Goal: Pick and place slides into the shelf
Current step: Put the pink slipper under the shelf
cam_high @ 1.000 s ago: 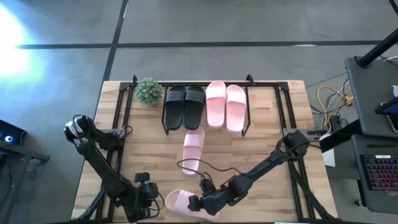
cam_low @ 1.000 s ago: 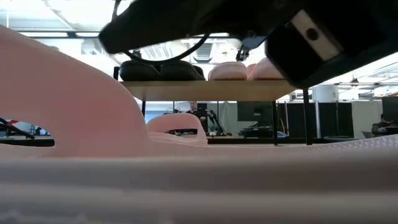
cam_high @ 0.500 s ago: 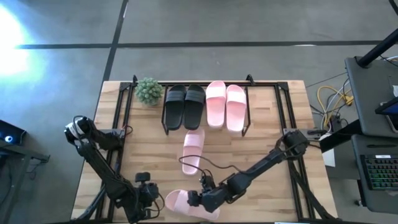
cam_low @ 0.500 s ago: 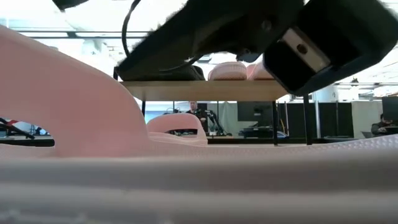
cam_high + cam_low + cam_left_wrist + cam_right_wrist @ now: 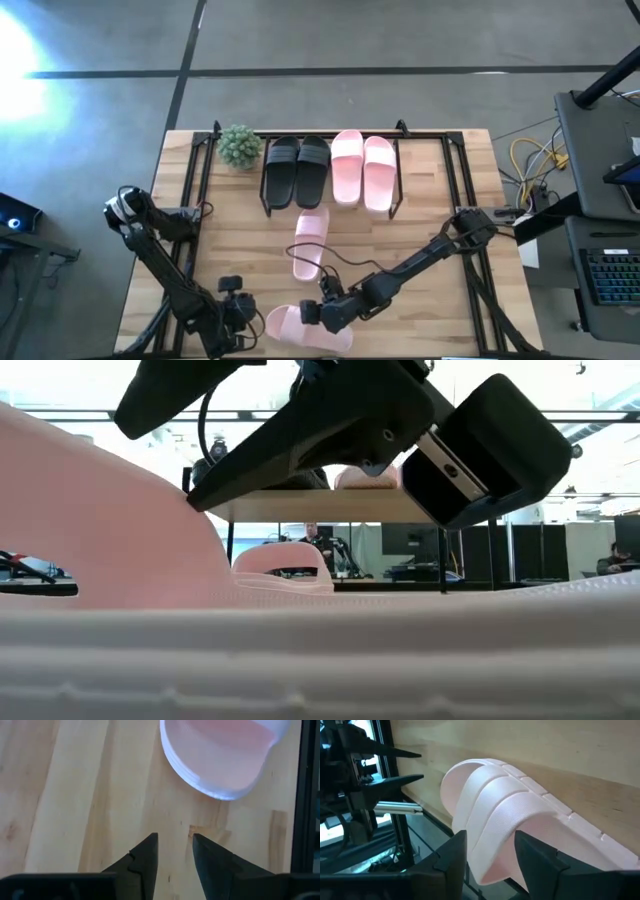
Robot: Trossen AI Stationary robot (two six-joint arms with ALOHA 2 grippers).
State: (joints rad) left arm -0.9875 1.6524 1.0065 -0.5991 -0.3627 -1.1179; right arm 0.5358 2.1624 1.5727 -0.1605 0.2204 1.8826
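One pale pink slide (image 5: pixel 300 330) lies sole-down at the table's near edge, and its strap (image 5: pixel 510 805) fills my right wrist view. My right gripper (image 5: pixel 311 314) is open low over it, a finger on either side of the strap (image 5: pixel 490 837). I cannot tell whether the fingers touch it. A second pink slide (image 5: pixel 310 243) lies mid-table. The shelf (image 5: pixel 300 507) at the far edge carries two black slides (image 5: pixel 297 170) and two pink ones (image 5: pixel 363 170) on its top plank. My left gripper (image 5: pixel 238 308) waits open near the near edge, just left of the near slide (image 5: pixel 220 750).
A small potted plant (image 5: pixel 240 145) stands left of the shelf at the far edge. Black frame rails (image 5: pixel 195 190) run along both sides of the table. Bare wood lies between the mid-table slide and the rails. People and desks show in the room behind.
My right gripper has sunk a little over the near slide and shifted slightly toward the table's left and far side, tipping as it went. The slide has stayed on the table.
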